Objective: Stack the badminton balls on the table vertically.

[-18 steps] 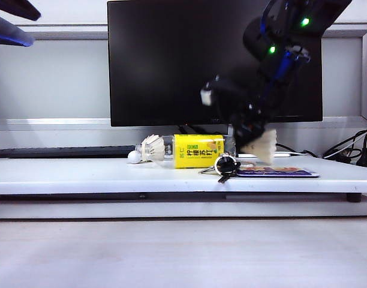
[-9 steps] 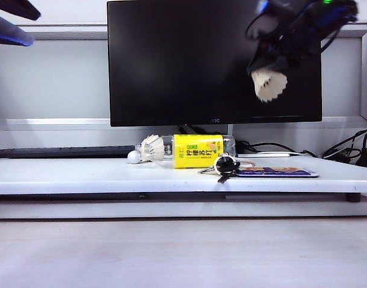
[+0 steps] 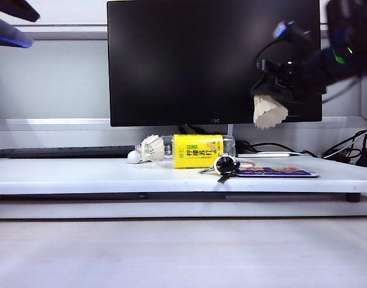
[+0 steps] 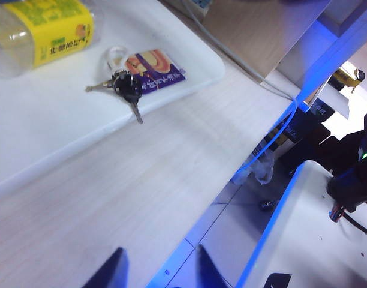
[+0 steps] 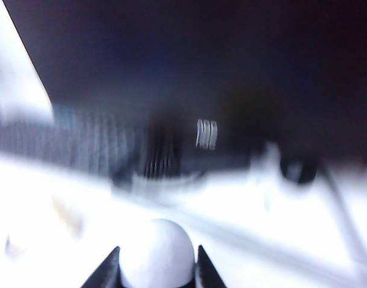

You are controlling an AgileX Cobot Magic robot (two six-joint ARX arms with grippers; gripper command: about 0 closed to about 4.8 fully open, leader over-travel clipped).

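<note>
Shuttlecock (image 3: 270, 111) held aloft by right gripper (image 3: 273, 90) before monitor (image 3: 189, 60); second shuttlecock (image 3: 149, 149) lies on surface (image 3: 81, 177); left gripper (image 4: 156, 271) hovers half-open, empty.

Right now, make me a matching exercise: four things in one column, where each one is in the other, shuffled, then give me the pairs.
1. right pincer
2. left pincer
3. lying shuttlecock
4. keys

A. beside the yellow-labelled bottle, on the white board
B. in front of the monitor, gripping a shuttlecock
C. empty, above the wooden desk
D. beside the purple card

Pairs: 1-B, 2-C, 3-A, 4-D
</note>
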